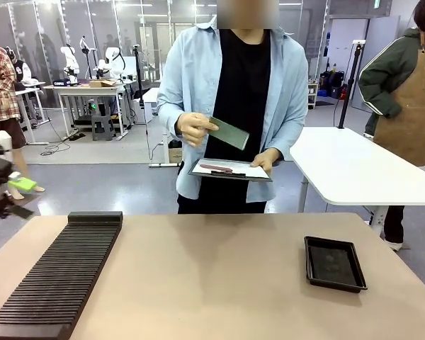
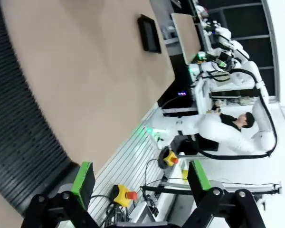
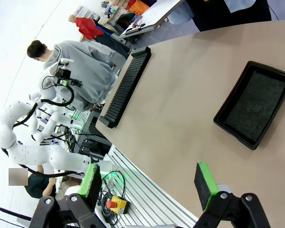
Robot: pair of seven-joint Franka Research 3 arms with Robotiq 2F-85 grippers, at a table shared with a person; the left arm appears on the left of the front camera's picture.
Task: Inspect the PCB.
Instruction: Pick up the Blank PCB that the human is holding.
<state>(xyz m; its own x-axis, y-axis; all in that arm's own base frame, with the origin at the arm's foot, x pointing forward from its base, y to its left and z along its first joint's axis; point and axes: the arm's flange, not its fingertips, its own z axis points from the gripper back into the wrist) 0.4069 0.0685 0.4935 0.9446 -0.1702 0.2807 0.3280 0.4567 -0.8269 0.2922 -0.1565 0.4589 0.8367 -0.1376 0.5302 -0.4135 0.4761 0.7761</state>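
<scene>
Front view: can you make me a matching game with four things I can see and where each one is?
Things:
1. PCB
2. clipboard
3. black tray
4. black slotted rack

Places:
A. lying on the table, toward picture right
B. held up in the person's raised hand
C. lying on the table, toward picture left
D. held level in the person's lower hand

Pairs: 1-B, 2-D, 3-A, 4-C
</scene>
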